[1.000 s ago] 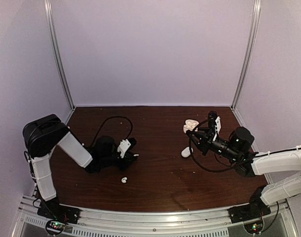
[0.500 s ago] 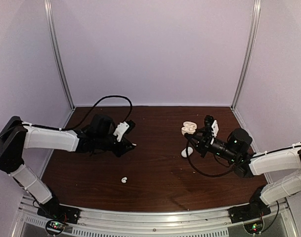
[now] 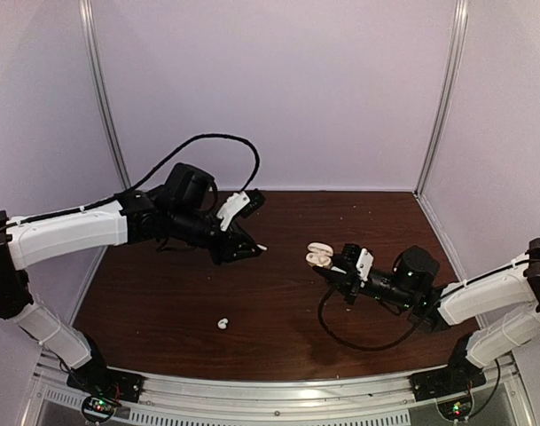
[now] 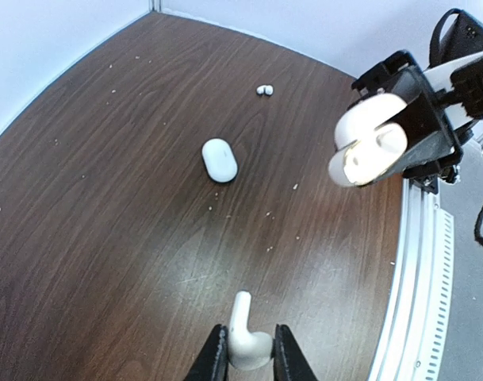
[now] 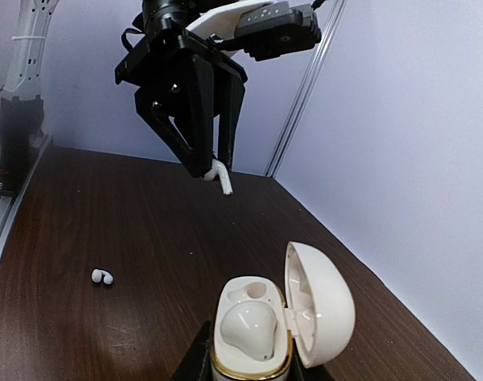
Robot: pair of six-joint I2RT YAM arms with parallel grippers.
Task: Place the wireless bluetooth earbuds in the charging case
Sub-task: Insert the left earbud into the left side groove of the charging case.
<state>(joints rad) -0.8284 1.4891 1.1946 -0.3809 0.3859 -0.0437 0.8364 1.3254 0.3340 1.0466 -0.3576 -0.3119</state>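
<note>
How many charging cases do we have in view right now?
2. An open case is held in the right pincer. A closed case lies flat on the table, apart from it. The right pincer hides the closed one in the top view.

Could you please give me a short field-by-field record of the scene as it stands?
left gripper: shut on held earbud, raised above the table
right gripper: shut on open charging case, lid hinged back
closed case: lying flat on the table, apart from both grippers
loose earbud: on the table toward the near edge
task state: held earbud not yet in the case
</note>
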